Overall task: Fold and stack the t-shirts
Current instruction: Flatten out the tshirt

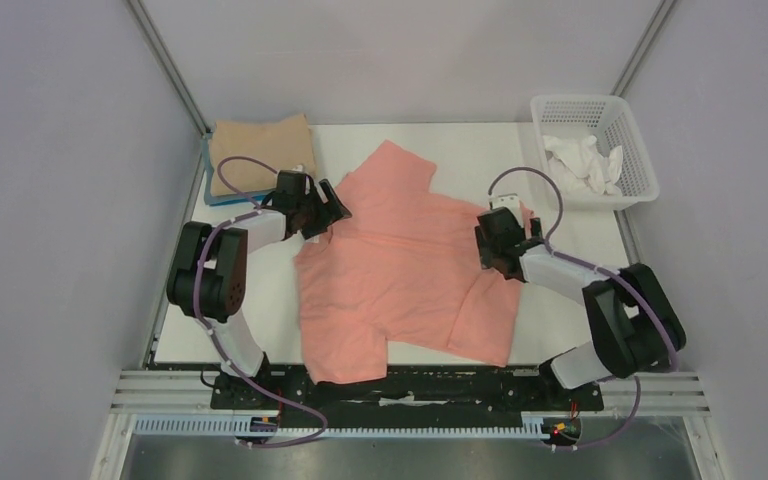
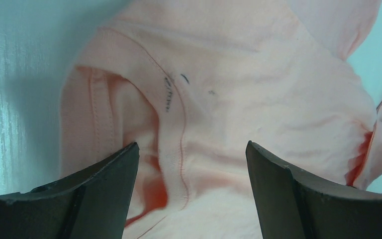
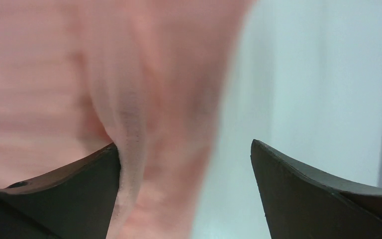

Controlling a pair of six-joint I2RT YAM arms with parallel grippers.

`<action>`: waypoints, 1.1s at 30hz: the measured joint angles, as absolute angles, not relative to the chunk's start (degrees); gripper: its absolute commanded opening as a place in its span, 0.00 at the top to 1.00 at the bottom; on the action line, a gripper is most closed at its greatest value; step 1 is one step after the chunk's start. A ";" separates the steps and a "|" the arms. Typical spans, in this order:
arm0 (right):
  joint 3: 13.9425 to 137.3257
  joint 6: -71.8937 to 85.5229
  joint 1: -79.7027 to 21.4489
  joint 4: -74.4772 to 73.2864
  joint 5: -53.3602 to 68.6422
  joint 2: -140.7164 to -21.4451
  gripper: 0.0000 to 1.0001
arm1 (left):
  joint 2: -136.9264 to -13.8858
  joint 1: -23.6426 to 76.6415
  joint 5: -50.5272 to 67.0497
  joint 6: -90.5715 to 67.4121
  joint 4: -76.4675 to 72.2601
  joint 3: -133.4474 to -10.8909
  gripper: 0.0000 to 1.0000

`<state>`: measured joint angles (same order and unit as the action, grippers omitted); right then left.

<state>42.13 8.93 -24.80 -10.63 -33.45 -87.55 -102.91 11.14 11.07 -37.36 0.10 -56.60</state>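
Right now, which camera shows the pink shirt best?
Top external: it shows the whole pink shirt, spread crumpled across the table. Left wrist shows only a close patch with a stitched seam; right wrist shows only a blurred edge of it.

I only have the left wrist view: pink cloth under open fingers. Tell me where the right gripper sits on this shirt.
Observer: The right gripper is at the right edge of the salmon-pink t-shirt, by the bottom hem. It is open, with the hem between its jaws.
Operator: Now report the stack.
Observer: A folded tan t-shirt lies at the far left corner of the table, on top of a blue one. It is just beyond the left gripper.
Operator: Give me the basket too.
Observer: The white basket stands at the far right corner, holding white cloth.
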 measured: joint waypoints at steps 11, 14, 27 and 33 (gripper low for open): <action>29.10 13.63 -0.82 -15.44 -36.01 -65.91 0.02 | -102.91 9.13 14.13 -39.90 1.02 -56.58 0.13; 26.63 15.64 8.47 -16.51 -33.69 -64.55 0.02 | -102.72 8.84 14.00 -40.27 2.35 -56.82 0.13; 28.16 9.52 22.09 -17.91 -4.36 -53.15 0.02 | -99.44 8.36 8.27 -40.25 12.01 -57.28 0.12; 29.17 7.90 5.96 -17.08 -5.10 -50.76 0.02 | -94.43 10.22 1.26 -40.23 19.53 -57.25 0.12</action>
